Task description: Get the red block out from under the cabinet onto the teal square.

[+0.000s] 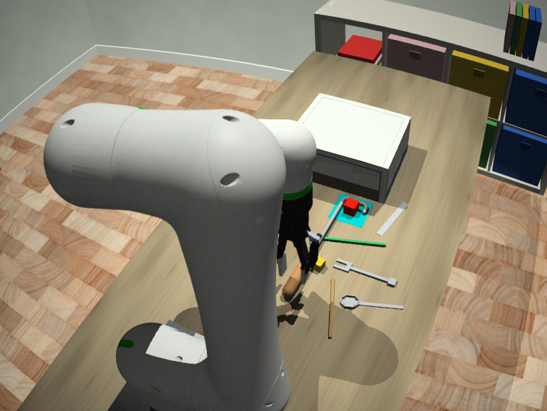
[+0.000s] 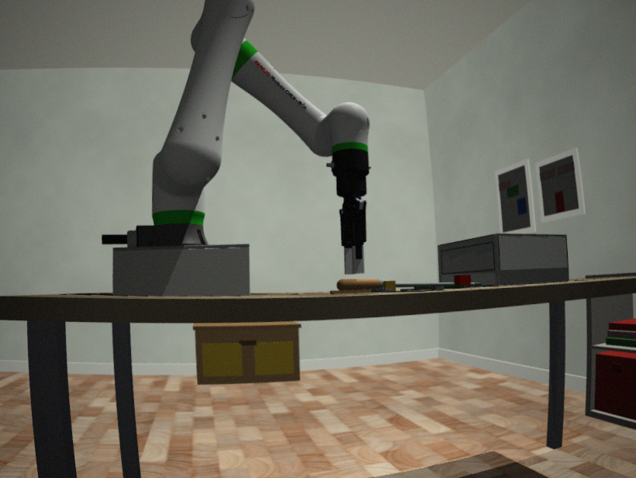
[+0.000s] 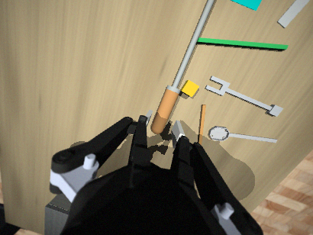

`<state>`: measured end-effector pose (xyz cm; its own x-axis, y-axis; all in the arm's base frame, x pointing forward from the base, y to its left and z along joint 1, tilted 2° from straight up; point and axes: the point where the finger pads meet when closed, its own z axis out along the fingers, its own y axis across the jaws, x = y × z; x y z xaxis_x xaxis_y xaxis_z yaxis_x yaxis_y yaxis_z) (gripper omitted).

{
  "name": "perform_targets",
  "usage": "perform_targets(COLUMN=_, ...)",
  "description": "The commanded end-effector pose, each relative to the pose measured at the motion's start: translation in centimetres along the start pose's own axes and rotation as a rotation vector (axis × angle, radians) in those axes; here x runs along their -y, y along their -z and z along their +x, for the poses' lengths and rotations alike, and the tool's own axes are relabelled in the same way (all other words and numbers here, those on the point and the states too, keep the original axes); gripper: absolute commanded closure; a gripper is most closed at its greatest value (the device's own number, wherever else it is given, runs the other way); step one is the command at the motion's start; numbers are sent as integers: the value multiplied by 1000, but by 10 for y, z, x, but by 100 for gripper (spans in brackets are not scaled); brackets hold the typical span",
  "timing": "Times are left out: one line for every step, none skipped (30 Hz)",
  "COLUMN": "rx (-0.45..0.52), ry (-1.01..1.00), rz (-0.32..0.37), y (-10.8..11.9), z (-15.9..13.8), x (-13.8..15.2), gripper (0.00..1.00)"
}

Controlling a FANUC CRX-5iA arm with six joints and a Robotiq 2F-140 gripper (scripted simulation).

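The red block [image 1: 351, 205] stands on the teal square [image 1: 347, 215] in front of the white cabinet [image 1: 357, 137], inside the curved end of a long hook tool [image 1: 329, 223]. The block also shows low in the side view [image 2: 461, 279]. The tool's wooden handle [image 1: 291, 285] lies flat on the table. My gripper [image 1: 295, 267] hangs a little above the handle's end, fingers partly apart with nothing between them. In the wrist view the gripper [image 3: 163, 127] sits over the handle's near end [image 3: 165, 108]. The side view shows a gap between the gripper [image 2: 354, 264] and the handle [image 2: 358, 283].
A yellow cube [image 1: 319, 263] lies beside the handle. A green stick [image 1: 353, 241], a grey fork tool [image 1: 364, 271], a loop tool [image 1: 369, 303], a wooden stick [image 1: 331, 307] and a grey strip [image 1: 391, 218] lie to the right. A shelf with coloured bins stands behind the table.
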<state>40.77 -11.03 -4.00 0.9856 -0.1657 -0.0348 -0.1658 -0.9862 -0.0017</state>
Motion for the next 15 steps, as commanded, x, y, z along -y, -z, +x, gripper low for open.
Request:
perform_targets(rx=0, ry=0, rz=0, y=17, z=0, x=0, gripper=66)
perform_targets(rx=0, ry=0, rz=0, y=21, z=0, x=0, gripper=66)
perform_targets(rx=0, ry=0, rz=0, y=26, z=0, x=0, gripper=66)
perform_targets(rx=0, ry=0, rz=0, y=32, z=0, x=0, gripper=66)
perform_targets(rx=0, ry=0, rz=0, y=37, z=0, x=0, gripper=66)
perform_targets(rx=0, ry=0, rz=0, y=42, z=0, x=0, gripper=66)
perform_targets(rx=0, ry=0, rz=0, y=47, z=0, x=0, gripper=66)
perform_targets(rx=0, ry=0, rz=0, y=47, z=0, x=0, gripper=66)
perform_targets(rx=0, ry=0, rz=0, y=47, z=0, x=0, gripper=66)
perform_targets(rx=0, ry=0, rz=0, y=52, z=0, x=0, gripper=66)
perform_targets(rx=0, ry=0, rz=0, y=57, z=0, x=0, gripper=66)
perform_targets(rx=0, ry=0, rz=0, y=62, z=0, x=0, gripper=66)
perform_targets(rx=0, ry=0, rz=0, y=67, z=0, x=0, gripper=66)
perform_targets(rx=0, ry=0, rz=0, y=72, z=0, x=0, gripper=66)
perform_targets(rx=0, ry=0, rz=0, y=77, z=0, x=0, gripper=66)
